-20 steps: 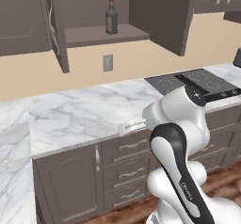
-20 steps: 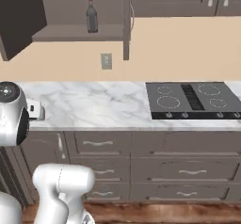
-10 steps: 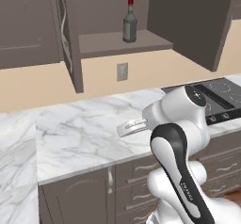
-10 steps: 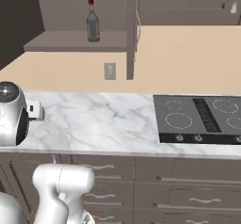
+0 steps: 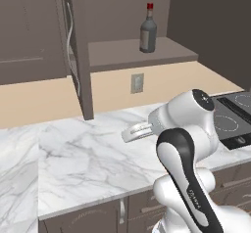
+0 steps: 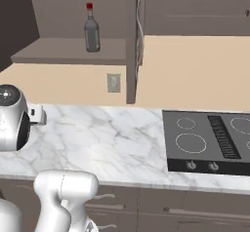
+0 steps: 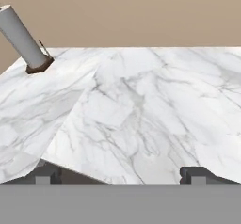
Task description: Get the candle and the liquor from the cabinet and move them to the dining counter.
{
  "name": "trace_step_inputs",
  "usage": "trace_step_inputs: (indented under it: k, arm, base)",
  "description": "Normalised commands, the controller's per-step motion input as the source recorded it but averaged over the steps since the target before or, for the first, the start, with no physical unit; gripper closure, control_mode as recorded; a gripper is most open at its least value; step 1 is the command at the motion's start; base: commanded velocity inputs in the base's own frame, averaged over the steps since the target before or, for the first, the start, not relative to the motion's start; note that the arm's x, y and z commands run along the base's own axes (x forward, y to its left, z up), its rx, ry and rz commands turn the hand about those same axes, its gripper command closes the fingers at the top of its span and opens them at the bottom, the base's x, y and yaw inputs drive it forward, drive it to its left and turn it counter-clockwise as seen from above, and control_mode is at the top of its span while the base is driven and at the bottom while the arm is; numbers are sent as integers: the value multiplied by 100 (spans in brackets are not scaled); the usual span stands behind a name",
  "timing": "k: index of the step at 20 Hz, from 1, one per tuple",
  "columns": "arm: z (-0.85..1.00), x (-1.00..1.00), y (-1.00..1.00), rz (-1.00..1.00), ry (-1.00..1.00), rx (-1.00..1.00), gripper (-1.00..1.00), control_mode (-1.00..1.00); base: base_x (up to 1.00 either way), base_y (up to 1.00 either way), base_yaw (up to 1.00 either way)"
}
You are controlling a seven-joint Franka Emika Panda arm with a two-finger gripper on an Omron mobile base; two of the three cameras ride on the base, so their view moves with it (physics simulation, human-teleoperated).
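Upright on the open shelf of the cabinet [image 5: 78, 56]: the liquor [image 5: 148, 29], a small grey-brown glass bottle with rounded shoulders, narrow neck and red cap, alone on smooth dark brown wood. Flanked by a panelled door swung wide, its long curved silver handle catching light. Below, on the tan wall, a pale outlet plate [image 5: 137, 82]. Lower still, a white, grey-veined marble bench [image 5: 88, 153], glossy, with a black glass cooktop [image 6: 210, 141] set flush. Over the marble, well below the bottle, the end effector [image 7: 120, 173], fingertips spread wide, grasping nothing.
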Motion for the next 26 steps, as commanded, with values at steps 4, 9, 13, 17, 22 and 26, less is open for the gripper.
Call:
trace_step_inputs:
  k: [4, 9, 13, 17, 22, 26]
  arm:
    - [-9, 16, -1, 9, -1, 0, -100, -100]
    - [-1, -9, -4, 1, -11, -2, -100, -100]
    - [43, -8, -31, -7, -11, -3, -100, -100]
    - [63, -1, -49, -11, -6, -2, -100, -100]
    - [67, 0, -51, -15, -8, -3, -100, -100]
    - [51, 0, -25, -14, -24, -6, -100, -100]
  base:
    - [24, -12, 5]
    - [0, 0, 0]
    - [0, 0, 0]
    - [0, 0, 0]
    - [0, 0, 0]
    - [0, 0, 0]
